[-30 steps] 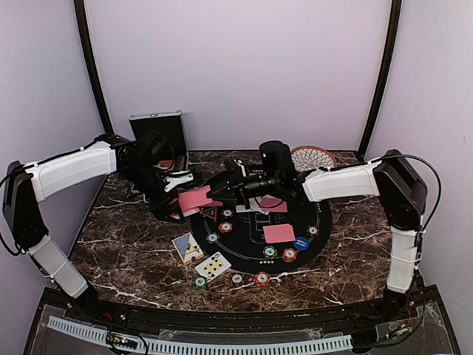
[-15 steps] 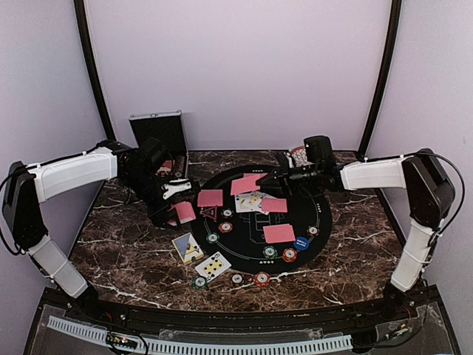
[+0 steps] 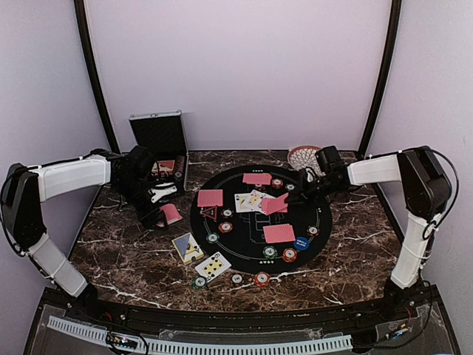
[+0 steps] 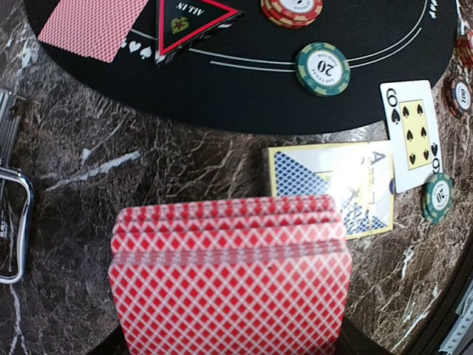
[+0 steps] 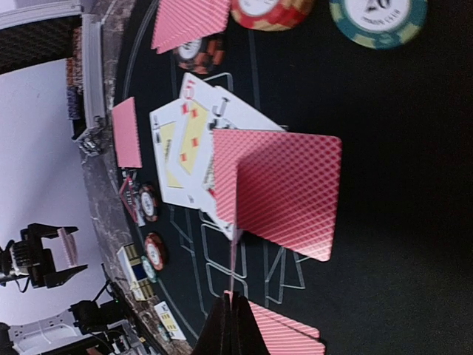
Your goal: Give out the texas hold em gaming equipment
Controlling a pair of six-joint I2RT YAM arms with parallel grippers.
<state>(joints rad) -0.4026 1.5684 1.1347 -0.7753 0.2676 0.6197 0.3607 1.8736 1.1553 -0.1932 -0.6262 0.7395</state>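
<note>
My left gripper (image 3: 157,211) grips a deck of red-backed cards (image 4: 229,281), held over the marble left of the round black mat (image 3: 325,222); the deck hides its fingers. My right gripper (image 5: 235,303) is shut on a single red-backed card (image 5: 236,244) that shows edge-on. It hangs low over the mat's right half, above a lying red-backed card (image 5: 288,192) and the face-up cards (image 3: 250,200). More red-backed cards (image 3: 210,197) lie on the mat. The triangle marker (image 4: 194,18) and a green chip (image 4: 323,68) sit at the mat's left. Several chips (image 3: 290,255) line its front.
A silver case (image 3: 159,140) stands open at the back left, close behind my left arm. A woven dish (image 3: 304,157) sits at the back right beside my right gripper (image 3: 304,192). A blue-and-yellow card box (image 4: 332,185) and a six of spades (image 4: 410,133) lie front left.
My right gripper has carried a red-backed card from the deck at the left across the mat to its right side. My left gripper has drawn back left off the mat with the deck.
</note>
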